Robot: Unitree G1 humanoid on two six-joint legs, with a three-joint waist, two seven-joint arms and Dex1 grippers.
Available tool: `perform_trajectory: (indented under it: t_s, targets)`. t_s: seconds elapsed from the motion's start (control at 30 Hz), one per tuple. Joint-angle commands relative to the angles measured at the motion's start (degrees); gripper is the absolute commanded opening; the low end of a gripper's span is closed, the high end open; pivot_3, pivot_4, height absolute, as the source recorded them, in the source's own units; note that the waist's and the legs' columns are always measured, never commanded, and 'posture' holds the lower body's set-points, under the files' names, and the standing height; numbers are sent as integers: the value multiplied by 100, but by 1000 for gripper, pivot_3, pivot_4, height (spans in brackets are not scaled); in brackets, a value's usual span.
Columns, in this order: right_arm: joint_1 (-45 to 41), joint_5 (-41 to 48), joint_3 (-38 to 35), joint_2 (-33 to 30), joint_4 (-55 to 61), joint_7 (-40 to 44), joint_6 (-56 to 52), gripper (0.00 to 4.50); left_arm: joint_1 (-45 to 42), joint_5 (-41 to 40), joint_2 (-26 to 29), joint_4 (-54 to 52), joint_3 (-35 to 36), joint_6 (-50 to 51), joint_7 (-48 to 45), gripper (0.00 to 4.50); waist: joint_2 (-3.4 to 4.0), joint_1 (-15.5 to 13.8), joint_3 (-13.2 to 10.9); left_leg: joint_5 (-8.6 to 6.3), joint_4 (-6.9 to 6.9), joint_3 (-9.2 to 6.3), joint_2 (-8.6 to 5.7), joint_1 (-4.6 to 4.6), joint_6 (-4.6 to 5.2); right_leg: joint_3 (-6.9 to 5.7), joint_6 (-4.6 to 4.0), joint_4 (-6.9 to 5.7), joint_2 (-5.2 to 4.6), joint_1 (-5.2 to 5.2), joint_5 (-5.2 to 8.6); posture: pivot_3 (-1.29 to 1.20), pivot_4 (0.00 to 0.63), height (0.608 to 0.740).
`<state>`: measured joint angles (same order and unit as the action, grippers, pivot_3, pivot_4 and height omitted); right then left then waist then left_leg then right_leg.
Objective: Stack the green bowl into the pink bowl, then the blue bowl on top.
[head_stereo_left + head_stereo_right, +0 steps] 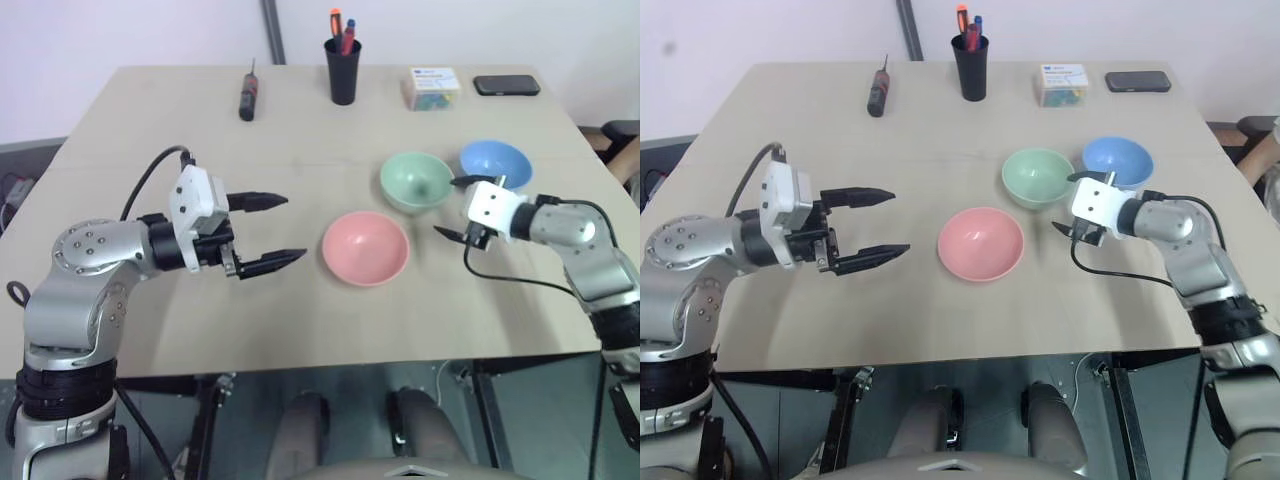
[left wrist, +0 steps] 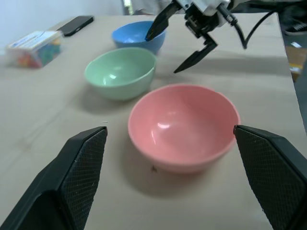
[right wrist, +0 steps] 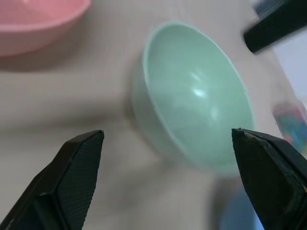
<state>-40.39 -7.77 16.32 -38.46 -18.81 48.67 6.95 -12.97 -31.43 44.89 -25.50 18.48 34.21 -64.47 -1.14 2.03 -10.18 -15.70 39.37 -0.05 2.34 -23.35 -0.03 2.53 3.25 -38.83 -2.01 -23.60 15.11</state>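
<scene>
Three empty bowls stand apart on the tan table. The pink bowl (image 1: pixel 366 248) is nearest me, the green bowl (image 1: pixel 416 181) is behind it to the right, and the blue bowl (image 1: pixel 495 163) is farther right. My left gripper (image 1: pixel 296 227) hovers open just left of the pink bowl, pointing at it, nothing between its fingers. My right gripper (image 1: pixel 444 206) is open beside the green bowl's right side, in front of the blue bowl, holding nothing. The right wrist view shows the green bowl (image 3: pixel 196 96) close ahead, between the fingers.
Along the table's far edge lie a screwdriver (image 1: pixel 247 95), a black pen cup (image 1: pixel 343 68), a small clear box (image 1: pixel 432 88) and a black phone (image 1: pixel 506 85). Bare tabletop (image 1: pixel 200 320) spreads in front of and left of the bowls.
</scene>
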Motion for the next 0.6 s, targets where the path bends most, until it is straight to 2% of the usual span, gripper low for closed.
perform_trajectory:
  t_s: [0.03,0.07,0.13,0.2,0.27,0.3,0.33,0.4,0.47,0.6]
  targets:
    - [-467,-184,118,171,-819,107,602,3894,338,-504,214,-478,560,241,87,4500,0,-7,0,0,0,-3,0,-4,-1,-2,0,1,-2,-3,0,0,150,740]
    - [-566,-217,165,220,-1026,155,734,3707,444,-584,241,-535,663,290,139,4500,0,-13,0,0,0,-3,0,-5,-1,-2,0,1,-2,-3,0,0,150,740]
    - [-742,-298,233,309,-1404,225,969,3036,700,-735,306,-630,891,345,183,4500,1,-6,0,0,0,-7,-2,-6,-1,-2,-1,0,-4,-4,0,0,150,740]
    - [-878,-336,259,355,-1695,296,1177,2138,908,-847,363,-710,1048,379,246,4500,1,-4,0,1,0,-11,-2,-3,-1,-3,-1,-2,-5,-4,0,0,150,740]
    - [-966,-345,234,382,-1881,335,1304,1480,1023,-928,404,-774,1113,380,317,4500,1,3,0,1,0,-14,-1,-1,-2,-2,-1,-3,-4,-4,-1,0,150,740]
    - [-999,-336,213,396,-1945,365,1346,913,1061,-978,423,-798,1132,387,362,4500,1,3,0,1,-1,-15,-1,0,-2,-1,-1,-5,-4,-3,-1,0,150,740]
    - [-1022,-330,195,399,-1979,387,1377,714,1078,-1021,437,-817,1139,399,403,4500,1,6,0,1,-1,-15,-1,0,-2,-1,-1,-4,-4,-3,-1,0,150,740]
    - [-1050,-328,161,379,-1985,429,1434,15,1101,-1078,462,-824,1133,383,467,4500,1,14,-1,0,-2,-15,-1,5,-1,2,-2,-5,-4,0,-1,0,150,740]
    - [-1039,-287,83,305,-1822,463,1451,15,1113,-1117,474,-819,1110,351,513,4500,2,19,-1,0,-2,-15,-1,5,-1,2,-2,-6,-4,0,-1,0,150,740]
    - [-627,958,-436,-102,61,1446,393,15,1138,-1193,538,-706,1060,226,314,4500,11,23,-7,0,-4,-17,-1,3,-1,5,-1,-6,-4,-4,-1,0,150,740]
